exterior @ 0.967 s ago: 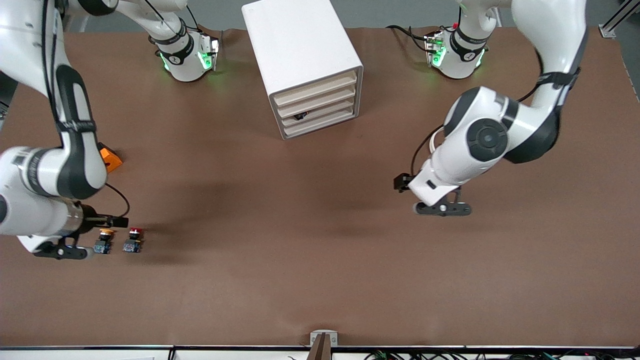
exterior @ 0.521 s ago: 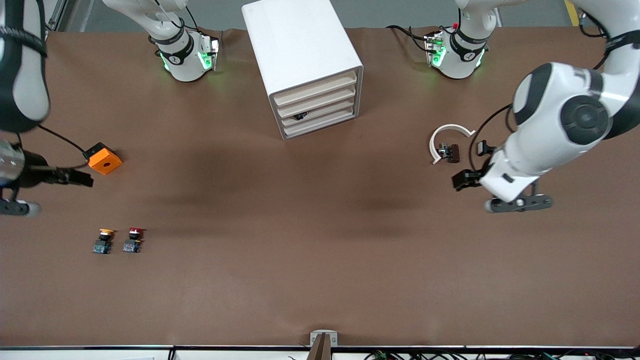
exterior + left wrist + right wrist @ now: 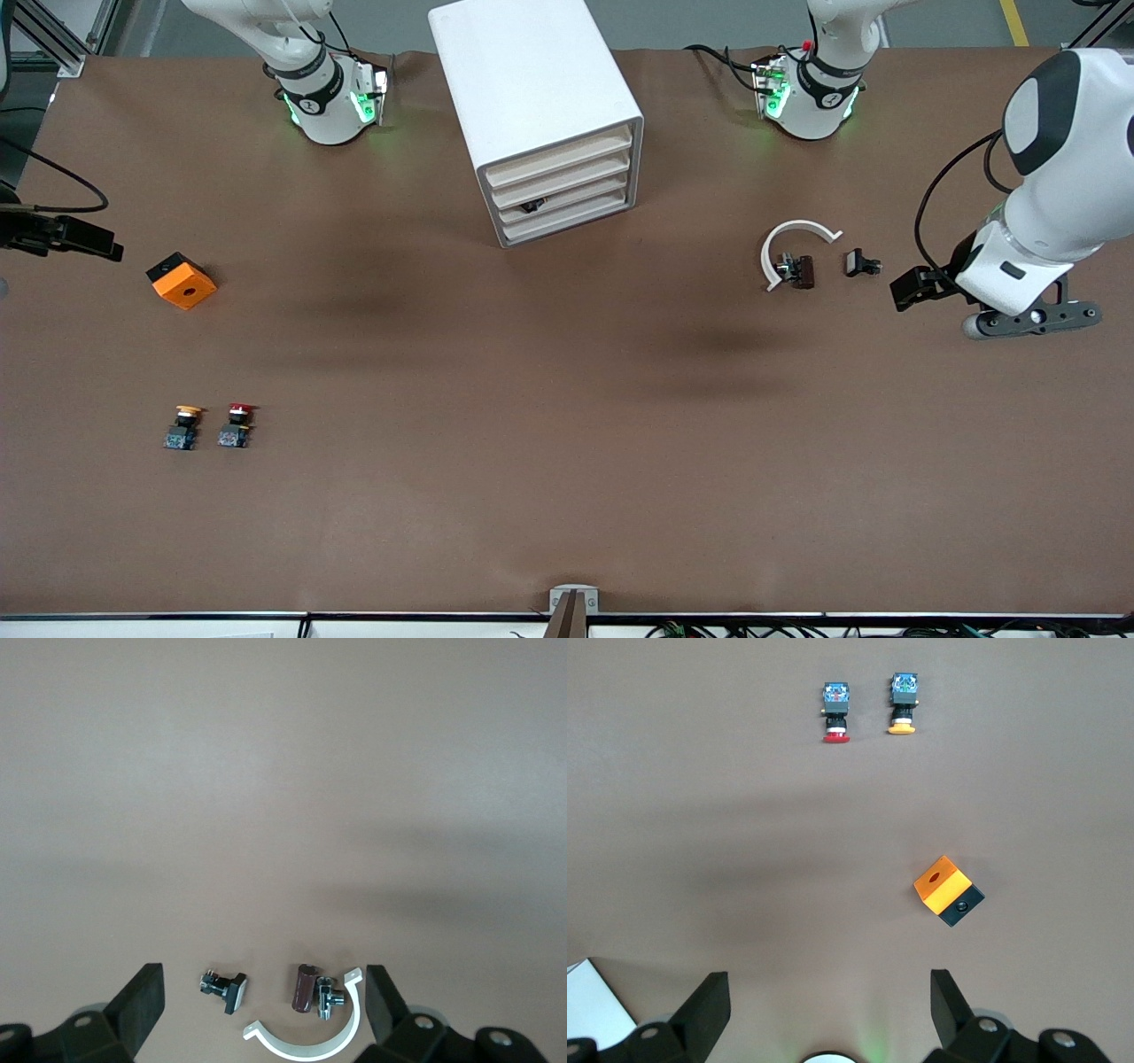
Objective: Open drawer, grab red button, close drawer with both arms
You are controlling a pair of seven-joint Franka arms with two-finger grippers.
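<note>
While both my arms hang up off the table, nothing is in either grip. My left gripper (image 3: 261, 1014) is up over the table's left-arm end, fingers (image 3: 142, 1001) spread wide w/ nothing between them. In its wrist view I look down on a white curved clip (image 3: 310, 1036), a small brown part (image 3: 303, 987) touching a tiny metal fitting (image 3: 328, 997) inside the clip's curve, & a little black piece (image 3: 229, 988) just beside them, apart from the clip. My right gripper (image 3: 828, 1014) is up at the right-arm edge of the table, near the orange cube (image 3: 182, 280); fingers (image 3: 709, 1001) also spread wide, empty.

The button (image 3: 236, 425), red cap, lies on its side on the table toward the right-arm end, just beside the yellow-capped button (image 3: 182, 426), the two not touching. Both are nearer the front camera than the orange cube, well apart from it.

The cabinet (image 3: 532, 89) stands between the two arm bases. All 4 drawers look pushed in; the drawer (image 3: 567, 202) third from the top shows a small dark thing at its front edge, can't tell what. Cabinet is well apart from the button & from both grippers.
</note>
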